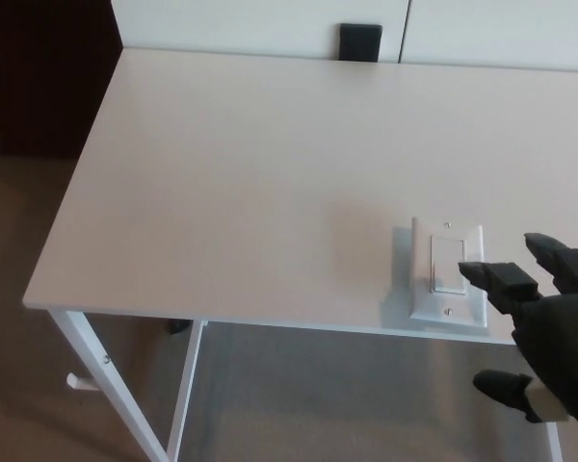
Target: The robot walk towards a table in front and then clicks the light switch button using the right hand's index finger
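Left of the matt black robot hand, a smooth white plastic switch plate lay on a pale matt worktop.

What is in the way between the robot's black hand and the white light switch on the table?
Nothing visible. The black right hand has its index fingertip at the right edge of the white rectangular light switch, on the pale table.

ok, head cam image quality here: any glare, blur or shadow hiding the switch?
Head view: soft, even light, no glare on the table. The light switch is slightly soft but readable, screws visible. A faint shadow lies left of its plate. The right hand is dark with little detail; its fingertip overlaps the rocker's lower right edge.
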Available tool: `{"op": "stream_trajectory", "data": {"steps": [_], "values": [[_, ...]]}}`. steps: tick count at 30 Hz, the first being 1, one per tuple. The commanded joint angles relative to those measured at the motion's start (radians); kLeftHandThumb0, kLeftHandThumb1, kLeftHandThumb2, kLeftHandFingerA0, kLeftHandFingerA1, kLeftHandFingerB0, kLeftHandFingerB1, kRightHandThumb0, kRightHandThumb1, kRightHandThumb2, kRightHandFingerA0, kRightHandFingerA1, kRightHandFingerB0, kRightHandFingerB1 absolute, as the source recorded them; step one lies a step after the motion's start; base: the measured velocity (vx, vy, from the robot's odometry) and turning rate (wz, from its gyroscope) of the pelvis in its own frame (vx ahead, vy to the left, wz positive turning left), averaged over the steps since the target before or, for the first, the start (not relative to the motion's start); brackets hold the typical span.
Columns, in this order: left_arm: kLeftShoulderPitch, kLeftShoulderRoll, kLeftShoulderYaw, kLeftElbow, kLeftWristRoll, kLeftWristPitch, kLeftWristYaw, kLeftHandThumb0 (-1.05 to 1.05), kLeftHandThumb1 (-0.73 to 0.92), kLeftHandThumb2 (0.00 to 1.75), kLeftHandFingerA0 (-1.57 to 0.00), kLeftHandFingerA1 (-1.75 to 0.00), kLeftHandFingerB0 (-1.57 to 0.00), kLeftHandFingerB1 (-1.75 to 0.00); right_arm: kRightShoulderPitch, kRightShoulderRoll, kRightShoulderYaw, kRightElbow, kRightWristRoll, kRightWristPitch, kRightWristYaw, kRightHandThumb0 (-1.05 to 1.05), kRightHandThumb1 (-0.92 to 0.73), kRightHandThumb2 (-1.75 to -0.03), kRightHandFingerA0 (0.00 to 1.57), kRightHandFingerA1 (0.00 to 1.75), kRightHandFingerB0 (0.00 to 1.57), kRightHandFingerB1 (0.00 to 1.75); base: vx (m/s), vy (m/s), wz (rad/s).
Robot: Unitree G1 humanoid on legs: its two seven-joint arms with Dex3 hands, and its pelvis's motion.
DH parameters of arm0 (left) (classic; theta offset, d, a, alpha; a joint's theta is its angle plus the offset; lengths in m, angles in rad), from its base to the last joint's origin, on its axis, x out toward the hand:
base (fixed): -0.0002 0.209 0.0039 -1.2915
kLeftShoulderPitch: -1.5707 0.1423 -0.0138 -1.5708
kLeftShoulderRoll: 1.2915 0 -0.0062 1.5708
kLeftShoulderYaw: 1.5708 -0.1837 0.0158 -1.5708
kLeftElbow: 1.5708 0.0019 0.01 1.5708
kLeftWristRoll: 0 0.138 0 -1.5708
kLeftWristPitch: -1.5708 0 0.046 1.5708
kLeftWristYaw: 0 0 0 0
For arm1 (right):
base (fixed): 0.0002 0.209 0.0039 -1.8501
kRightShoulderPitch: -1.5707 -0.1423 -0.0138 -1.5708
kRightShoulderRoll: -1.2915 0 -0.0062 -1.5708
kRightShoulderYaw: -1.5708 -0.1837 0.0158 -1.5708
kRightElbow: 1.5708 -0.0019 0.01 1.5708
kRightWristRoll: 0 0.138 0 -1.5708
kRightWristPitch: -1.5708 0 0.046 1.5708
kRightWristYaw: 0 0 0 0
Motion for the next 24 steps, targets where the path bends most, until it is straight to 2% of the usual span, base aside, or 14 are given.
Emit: {"op": "stream_trajectory", "data": {"steps": [1, 19, 20, 21, 22, 23, 24], "values": [[0.010, 0.014, -0.005, -0.020, 0.006, 0.032, -0.004, -0.07, 0.63, 0.58, -0.40, -0.38, -0.30, -0.34, -0.006, -0.018, 0.012, 0.033, -0.070, 0.033, -0.054, -0.67, -0.51, -0.58, 0.00, 0.27, 0.32, 0.33, 0.00, 0.000, 0.00], [0.006, 0.021, -0.011, -0.031, 0.011, 0.053, -0.002, -0.08, 0.62, 0.58, -0.41, -0.38, -0.31, -0.34, -0.041, -0.005, 0.062, 0.059, -0.094, 0.069, -0.044, -0.67, -0.52, -0.58, 0.00, 0.28, 0.30, 0.33, 0.00, 0.000, 0.00], [0.001, 0.022, -0.010, -0.022, 0.011, 0.050, -0.002, -0.09, 0.62, 0.58, -0.41, -0.38, -0.31, -0.34, -0.042, -0.005, 0.064, 0.057, -0.094, 0.070, -0.043, -0.64, -0.42, -0.78, 0.04, 0.17, 0.24, 0.45, 0.00, 0.000, 0.00], [0.001, 0.022, -0.011, -0.023, 0.011, 0.050, -0.002, -0.08, 0.62, 0.58, -0.41, -0.38, -0.31, -0.34, -0.041, -0.002, 0.069, 0.054, -0.097, 0.074, -0.038, -0.68, -0.54, -0.58, 0.00, 0.26, 0.30, 0.32, 0.00, 0.000, 0.00], [0.003, 0.021, -0.011, -0.028, 0.012, 0.053, -0.001, -0.08, 0.62, 0.58, -0.41, -0.38, -0.31, -0.34, -0.040, 0.000, 0.074, 0.050, -0.100, 0.077, -0.034, -0.68, -0.54, -0.58, 0.00, 0.26, 0.30, 0.32, 0.00, 0.000, 0.00], [0.003, 0.021, -0.013, -0.024, 0.019, 0.042, 0.003, -0.07, 0.62, 0.58, -0.41, -0.39, -0.31, -0.35, -0.040, 0.000, 0.081, 0.043, -0.103, 0.084, -0.016, -0.65, -0.43, -0.80, 0.03, 0.16, 0.20, 0.44, 0.00, 0.000, 0.00], [0.006, 0.020, -0.014, -0.019, 0.017, 0.041, -0.001, -0.08, 0.62, 0.58, -0.41, -0.39, -0.31, -0.34, -0.034, -0.003, 0.084, 0.041, -0.104, 0.081, -0.021, -0.66, -0.44, -0.80, 0.02, 0.12, 0.23, 0.45, 0.00, 0.000, 0.00]]}}
